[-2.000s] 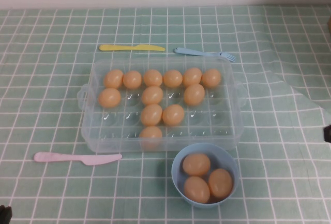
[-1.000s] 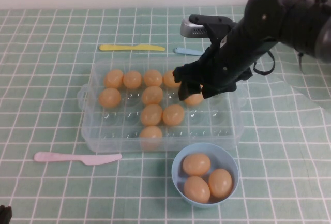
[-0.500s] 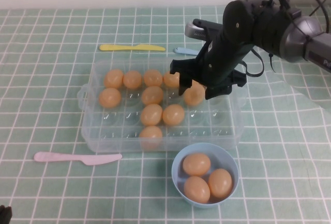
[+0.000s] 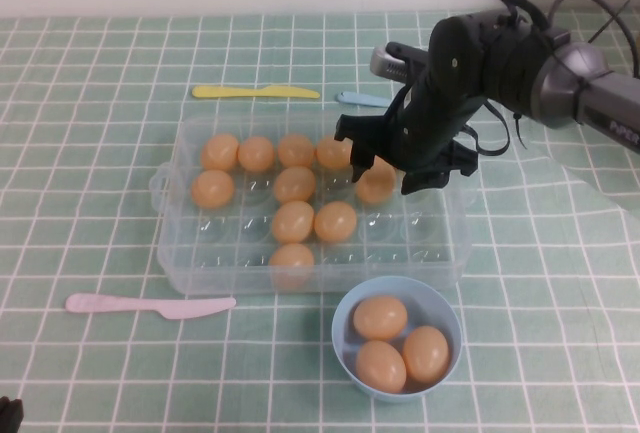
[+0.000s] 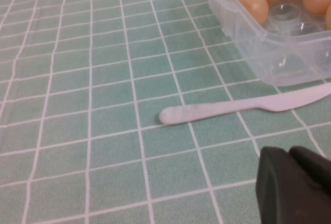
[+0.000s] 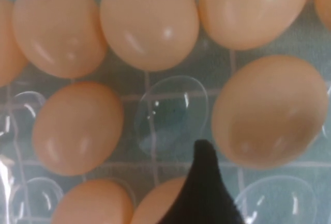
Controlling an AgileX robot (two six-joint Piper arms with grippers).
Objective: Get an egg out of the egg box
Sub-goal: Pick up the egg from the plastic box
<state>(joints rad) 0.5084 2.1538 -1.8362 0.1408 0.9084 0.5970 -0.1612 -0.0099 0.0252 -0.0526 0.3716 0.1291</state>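
The right hand (image 4: 392, 168) hangs low over the far right part of the large clear plastic egg box (image 4: 312, 275), its dark fingers spread apart and straddling the smooth tan-orange egg (image 4: 374, 188) in the second row from the far side. From the right wrist view one black fingertip (image 6: 206, 193) pokes in beside that egg (image 6: 269, 110), next to an empty moulded cup, with neighbouring eggs packed close around. Nothing is clamped yet, so by my reading the approach is done and the squeeze and the lift are both left to do. The egg sits seated in its cup, inside the box, touching nothing but plastic as far as I can tell. Over on the near left, the left hand (image 5: 295, 185) is parked well above the green checked bench (image 4: 90, 213), and I cannot tell how it stands, only a dark lump shows. A pale pink plastic knife (image 4: 148, 305) lies just near the box's left near corner; a yellow plastic knife (image 4: 255, 92) and a light blue fork (image 4: 360, 99) lie beyond its far edge. The small round light-blue bowl (image 4: 343, 343) near the box holds three eggs.
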